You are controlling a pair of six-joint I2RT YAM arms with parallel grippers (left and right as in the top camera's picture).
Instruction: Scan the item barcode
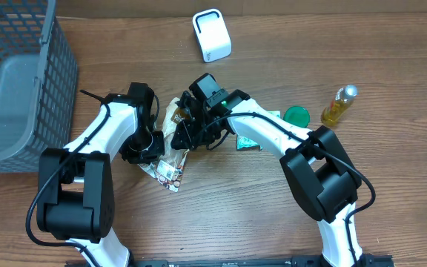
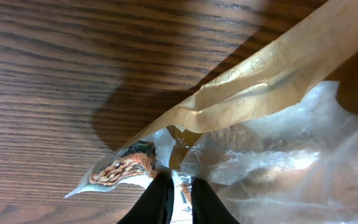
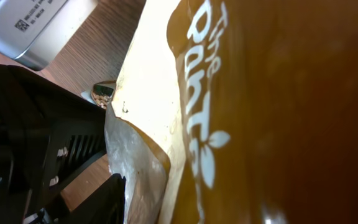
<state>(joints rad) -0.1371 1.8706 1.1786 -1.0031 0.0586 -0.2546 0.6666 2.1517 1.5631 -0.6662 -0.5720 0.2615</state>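
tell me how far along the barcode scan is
Done: the left claw is shut on the snack bag. In hand: the right claw is at the bag's upper end, grip unclear. Left: bringing the barcode to the white scanner, which stands well apart.

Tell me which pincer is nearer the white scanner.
Right. The right pincer is at the snack packet's upper end, below the white scanner; the left pincer pinches the packet lower down, farther off.

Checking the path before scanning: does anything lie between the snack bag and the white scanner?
Nothing visible does: only bare table lies between the snack bag and the white scanner.
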